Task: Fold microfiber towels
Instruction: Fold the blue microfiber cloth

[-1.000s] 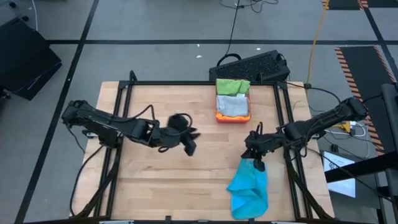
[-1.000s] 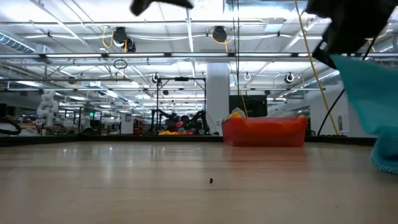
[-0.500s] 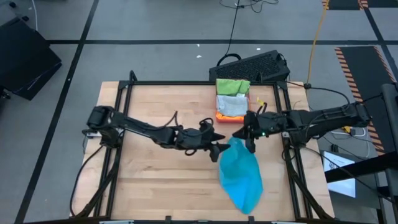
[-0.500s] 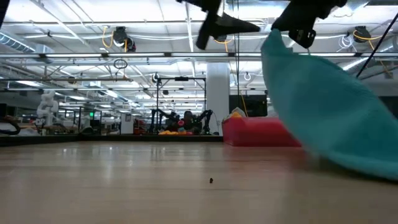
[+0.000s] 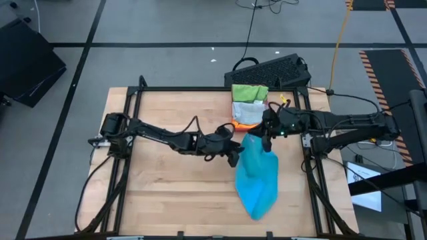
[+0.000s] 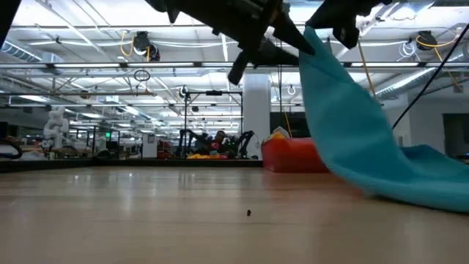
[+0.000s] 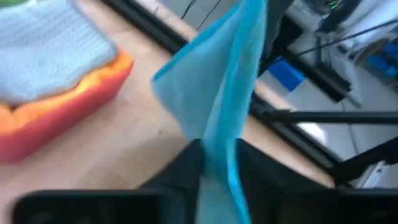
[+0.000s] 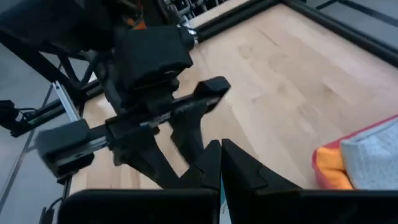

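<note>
A bright blue microfiber towel hangs from its top corner and trails onto the wooden table toward the near edge. My right gripper is shut at that top corner, just in front of the pink-red tray. My left gripper reaches across from the table's left and is closing on the towel's left edge a little below the corner. In the left wrist view the blue towel runs up from between my left gripper's fingers. Folded green and grey towels lie in the tray. My left gripper is closing on the towel's left edge between its two fingers, a short way below the top corner. The fingers come slanting down from the table's left. One layer or several, I cannot tell. The cloth stands upright above the fingers. My right gripper is shut on the towel's top corner, coming from the table's right and slanting down. Its own fingers hide the contact; only a blue sliver shows. The towel hangs slanted below, its lower end on the table.
The tray stands at the table's far middle, close behind both grippers. A black speaker-like box lies beyond the far edge. Black frame rails run along the table's left and right sides. Bare wood lies at the left and near left.
My right gripper has carried the blue towel from the near right toward the far middle and upward, so the towel's top is lifted and its lower end has dragged along the table. My left gripper has gone right and down to the towel and is closing on its left edge.
</note>
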